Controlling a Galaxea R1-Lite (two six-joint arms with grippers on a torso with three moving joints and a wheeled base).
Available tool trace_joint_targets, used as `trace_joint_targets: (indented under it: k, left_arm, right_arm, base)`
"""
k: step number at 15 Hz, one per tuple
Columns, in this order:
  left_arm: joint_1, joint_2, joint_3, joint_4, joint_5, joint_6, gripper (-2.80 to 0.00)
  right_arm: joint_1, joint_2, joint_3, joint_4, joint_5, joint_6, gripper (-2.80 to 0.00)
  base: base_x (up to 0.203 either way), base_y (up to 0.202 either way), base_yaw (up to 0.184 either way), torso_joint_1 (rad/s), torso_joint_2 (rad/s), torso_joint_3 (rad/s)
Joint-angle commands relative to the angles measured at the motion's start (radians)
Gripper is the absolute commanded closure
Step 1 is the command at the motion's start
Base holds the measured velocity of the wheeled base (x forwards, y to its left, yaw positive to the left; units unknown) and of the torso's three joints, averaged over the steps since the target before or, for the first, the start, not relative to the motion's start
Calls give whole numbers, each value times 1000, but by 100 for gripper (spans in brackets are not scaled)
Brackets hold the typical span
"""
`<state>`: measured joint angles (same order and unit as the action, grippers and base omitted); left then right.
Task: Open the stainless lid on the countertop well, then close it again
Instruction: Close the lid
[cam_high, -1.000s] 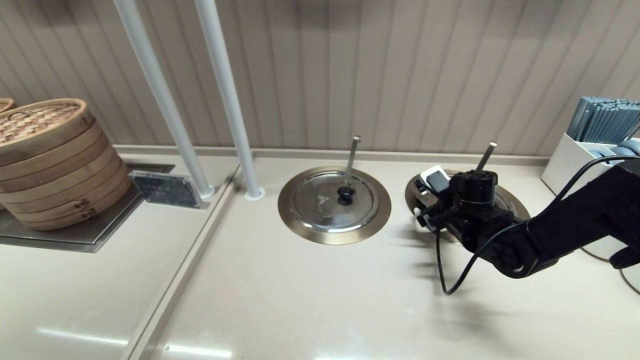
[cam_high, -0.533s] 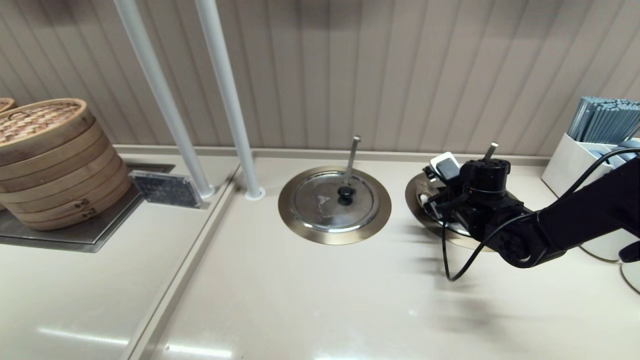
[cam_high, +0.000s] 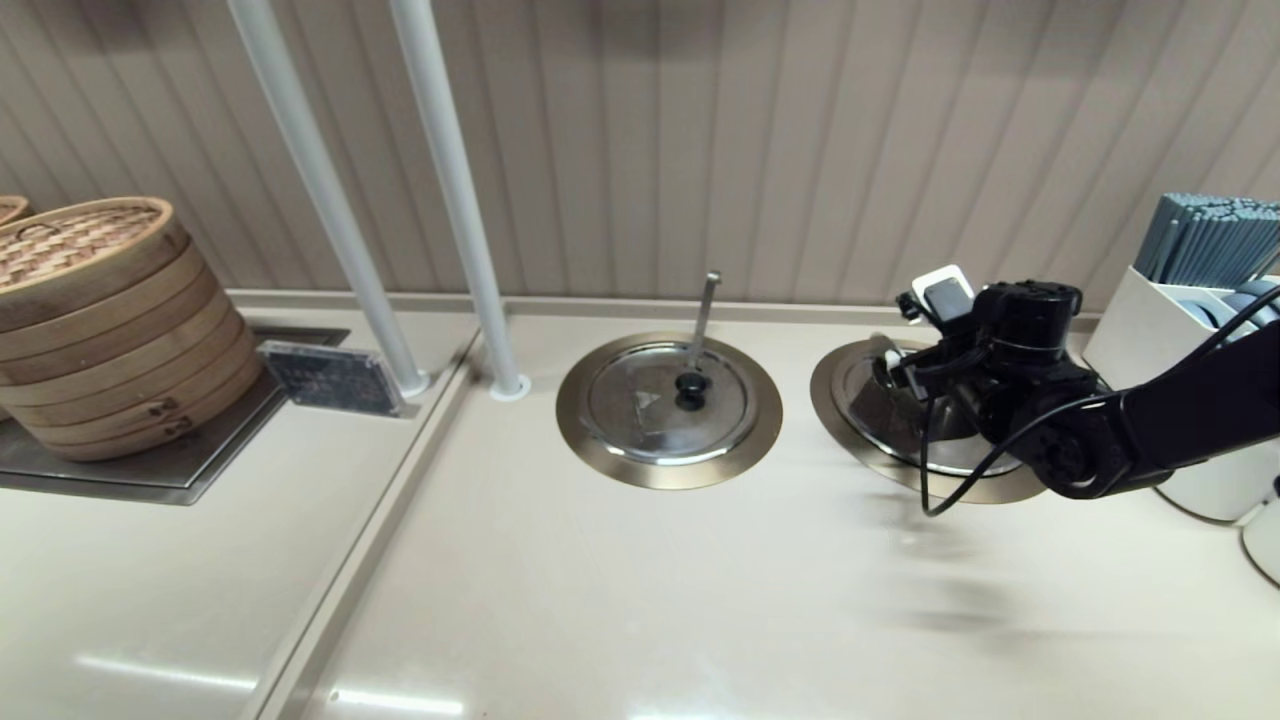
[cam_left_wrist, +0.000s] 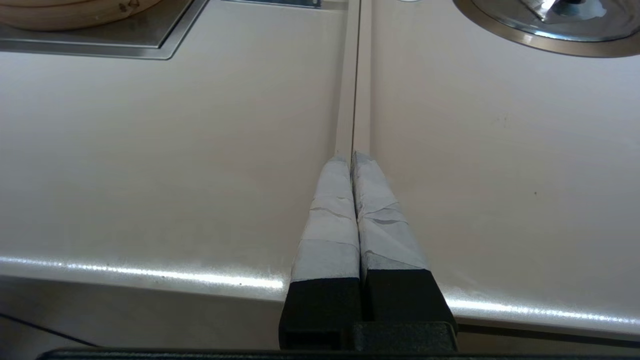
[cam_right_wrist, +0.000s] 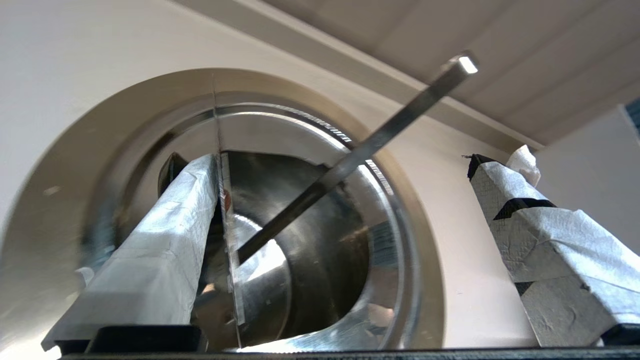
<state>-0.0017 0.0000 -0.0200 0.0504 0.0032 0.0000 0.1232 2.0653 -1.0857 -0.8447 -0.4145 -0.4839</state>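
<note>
Right end effector (cam_right_wrist: 345, 205) spread wide — over the stainless lid (cam_high: 905, 420) in its countertop well (cam_high: 835, 385).

No text is legible; the small placard (cam_high: 333, 379) by the steamers is unreadable.

Black arm (cam_high: 1150, 435), dangling cable (cam_high: 950, 480), white-taped fingers (cam_right_wrist: 550, 250)

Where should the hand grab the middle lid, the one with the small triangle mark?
By its black knob, coming straight down from above and slightly from the front. The lid lies flat and flush in its brass ring, leaving no rim to pinch, and the ladle handle rises just behind the knob.
</note>
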Motion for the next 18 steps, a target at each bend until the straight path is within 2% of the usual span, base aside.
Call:
trace_joint_targets:
  k: [1,5,7,10,14,16,18]
  left_arm:
    - [0,0,0,0,0,0,0]
    - [0,0,0,0,0,0,0]
    - [0,0,0,0,0,0,0]
    - [0,0,0,0,0,0,0]
    - [0,0,0,0,0,0,0]
    - [0,0,0,0,0,0,0]
    - [0,0,0,0,0,0,0]
  right_arm:
    - [-65,-10,-52,-3,-1,-10,-280]
    - [-135,-16,-116,3,1,-23,-280]
    - [-143,-44,-118,18,9,-8,-280]
    - [-115,-84,-118,86,14,81,-280]
    - [-29,-184,-113,309,37,266,-280]
    - [-15,-176,-115,349,122,358,-280]
    - [-20,-159,-121,383,147,381,-280]
  base:
    - [0,0,0,0,0,0]
    - [0,0,0,0,0,0]
    - [0,0,0,0,0,0]
    - [0,0,0,0,0,0]
    - [0,0,0,0,0,0]
    - [0,0,0,0,0,0]
    - [0,0,0,0,0,0]
